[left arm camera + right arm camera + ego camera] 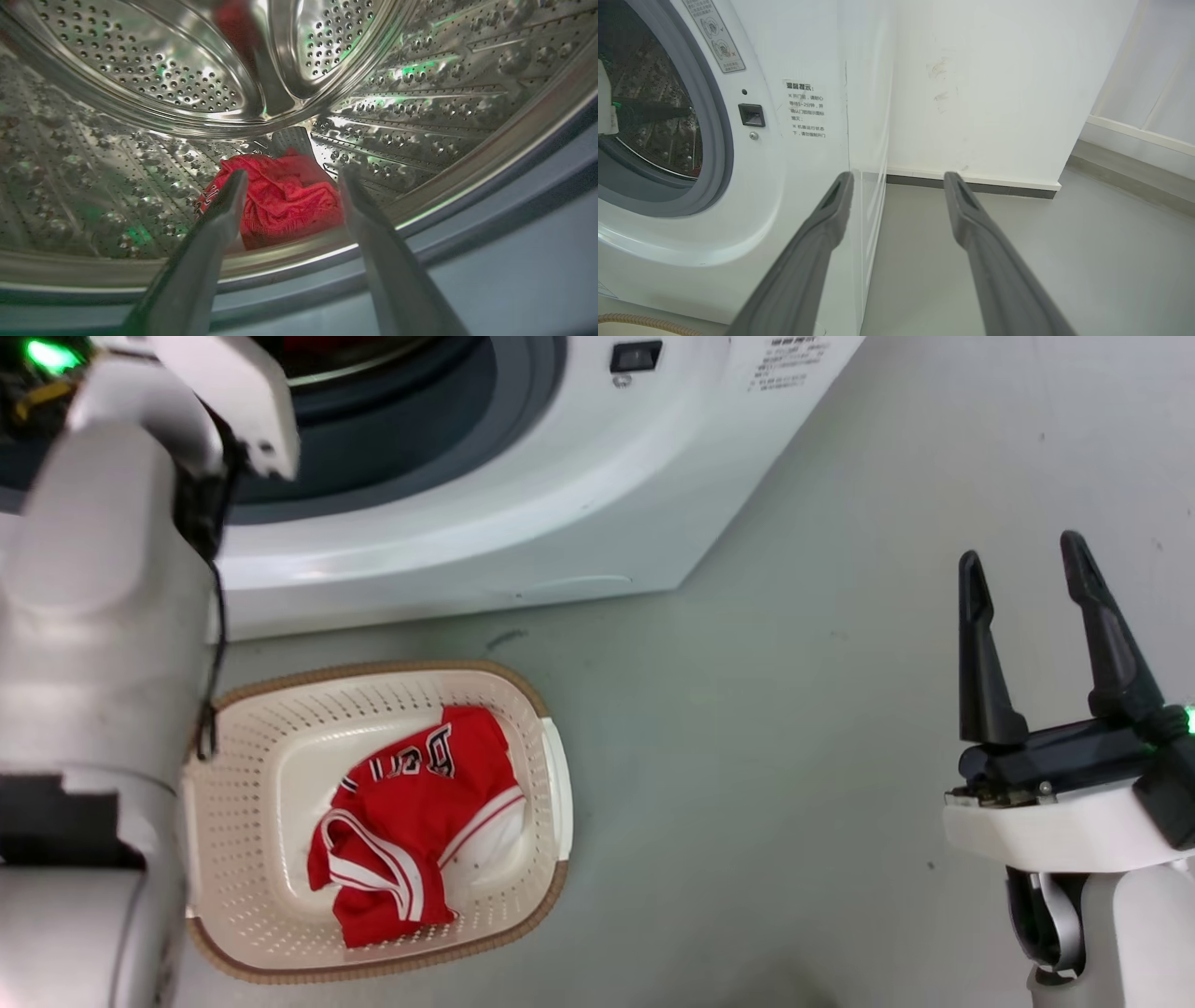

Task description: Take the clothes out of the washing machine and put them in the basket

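left wrist view, red garment (285, 205) in drum (420, 93), beyond spread left gripper (294, 173)

The basket (245, 733) stands on the floor (794, 728) just before the washing machine (523, 523), with one garment (420, 821) lying toward its right rim, while a second garment (287, 203) lies low in the drum (420, 93), apparently near its front lip.
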### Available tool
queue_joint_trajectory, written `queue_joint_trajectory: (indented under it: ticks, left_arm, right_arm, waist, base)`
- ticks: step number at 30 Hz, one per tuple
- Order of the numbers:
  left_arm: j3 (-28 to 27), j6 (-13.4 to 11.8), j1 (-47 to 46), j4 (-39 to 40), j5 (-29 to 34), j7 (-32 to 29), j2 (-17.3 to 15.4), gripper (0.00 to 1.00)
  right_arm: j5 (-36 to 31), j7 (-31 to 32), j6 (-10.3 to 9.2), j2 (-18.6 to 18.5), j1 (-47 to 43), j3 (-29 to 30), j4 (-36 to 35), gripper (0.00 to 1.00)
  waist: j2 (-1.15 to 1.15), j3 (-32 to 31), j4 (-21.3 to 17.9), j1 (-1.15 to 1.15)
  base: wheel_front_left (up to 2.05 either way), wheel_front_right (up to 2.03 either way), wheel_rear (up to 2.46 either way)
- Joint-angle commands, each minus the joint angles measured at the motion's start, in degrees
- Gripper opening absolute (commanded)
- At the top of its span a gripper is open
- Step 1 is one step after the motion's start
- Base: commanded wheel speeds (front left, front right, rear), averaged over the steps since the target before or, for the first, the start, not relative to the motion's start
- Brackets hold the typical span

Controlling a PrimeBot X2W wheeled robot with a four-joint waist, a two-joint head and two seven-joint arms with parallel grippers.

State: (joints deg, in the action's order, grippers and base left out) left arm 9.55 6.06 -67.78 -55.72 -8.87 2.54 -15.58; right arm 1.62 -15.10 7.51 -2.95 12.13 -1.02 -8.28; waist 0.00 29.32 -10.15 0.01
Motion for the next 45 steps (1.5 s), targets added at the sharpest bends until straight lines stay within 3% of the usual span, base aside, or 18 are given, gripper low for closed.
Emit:
queue_joint_trajectory:
  ticks: [1,13,23,42,43,44,45]
  left_arm:
    - [0.6,0.3,-2.8,-1.1,-0.2,-1.2,-0.6,1.00]
    - [5.1,1.3,-21.6,-8.4,-2.4,-16.9,-4.0,1.00]
    - [10.0,1.3,-30.6,-11.0,-6.2,-28.9,-5.8,1.00]
    - [12.8,0.9,-32.5,-15.8,-6.4,-30.0,-6.6,1.00]
    - [13.1,0.9,-32.5,-15.8,-6.2,-29.5,-6.6,0.87]
    - [13.3,0.8,-32.5,-15.9,-6.0,-29.2,-6.7,0.22]
    - [13.3,0.8,-32.5,-15.9,-6.0,-29.2,-6.7,0.22]
  right_arm:
    - [0.6,-0.1,-0.04,0.1,1.4,0.0,-0.5,1.00]
    - [2.0,-0.1,-0.04,0.1,4.7,-0.2,-4.3,1.00]
    - [3.5,-0.1,-0.04,0.1,6.1,0.2,-5.7,1.00]
    - [4.5,-0.1,-0.04,0.1,6.0,-1.9,-6.5,1.00]
    - [4.4,-0.1,-0.04,0.1,6.0,-1.8,-6.4,1.00]
    - [4.3,-0.1,-0.04,0.1,6.0,-1.8,-6.4,1.00]
    - [4.3,-0.1,-0.04,0.1,6.0,-1.8,-6.4,1.00]
  waist:
    - [0.00,3.2,-1.6,-0.01]
    - [0.00,13.9,-3.3,-0.01]
    - [0.00,19.9,-4.6,-0.01]
    - [0.00,23.0,-5.5,-0.01]
    - [0.00,23.0,-5.5,-0.01]
    - [0.00,23.0,-5.6,-0.01]
    - [0.00,23.0,-5.6,-0.01]
  base:
    - [0.00,0.00,0.00]
    - [0.00,0.00,0.00]
    - [0.00,0.00,0.00]
    - [0.00,0.00,0.00]
    - [0.00,0.00,0.00]
    - [0.00,0.00,0.00]
    - [0.00,0.00,0.00]
